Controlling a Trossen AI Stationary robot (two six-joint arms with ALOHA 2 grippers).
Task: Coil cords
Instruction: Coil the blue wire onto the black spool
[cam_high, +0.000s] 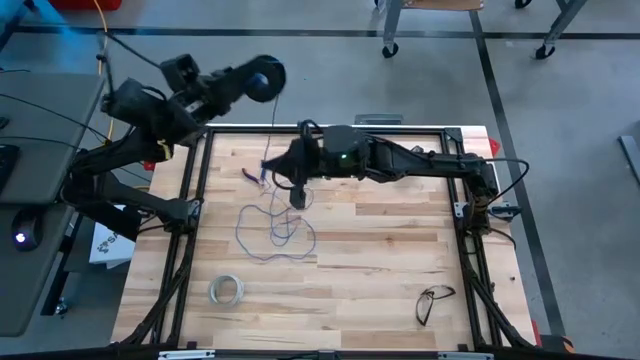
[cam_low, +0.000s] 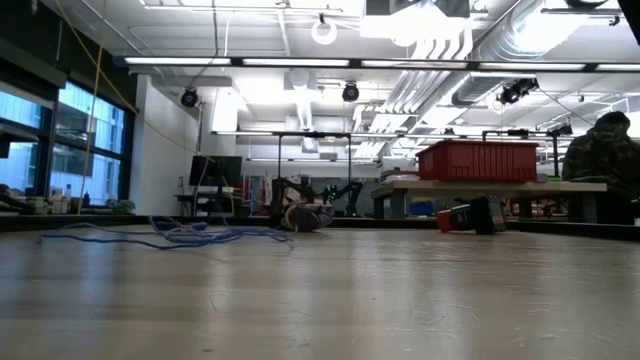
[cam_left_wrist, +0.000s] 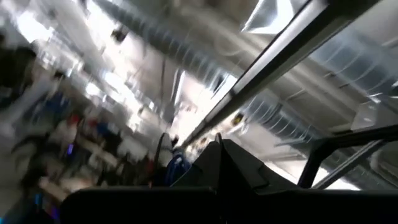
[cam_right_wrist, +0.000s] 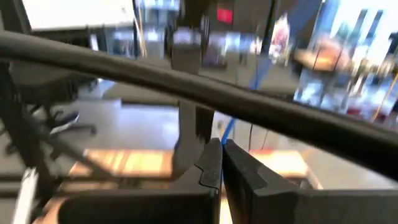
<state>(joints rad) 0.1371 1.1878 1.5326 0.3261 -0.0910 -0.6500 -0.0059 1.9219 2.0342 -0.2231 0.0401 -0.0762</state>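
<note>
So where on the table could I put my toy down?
Bare wood lies between the tape ring and the glasses, and along the right side beyond the right gripper. The middle-left is crowded with loose wire.

A lab workshop: exposed ceiling ducts, workbenches, red bin.

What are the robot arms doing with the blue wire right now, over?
Left pincer shut on the spool, raised past the table's far edge. Right pincer shut, pinching the wire over the table. Loose loops uncoiled. Tape ring, glasses clear.
</note>
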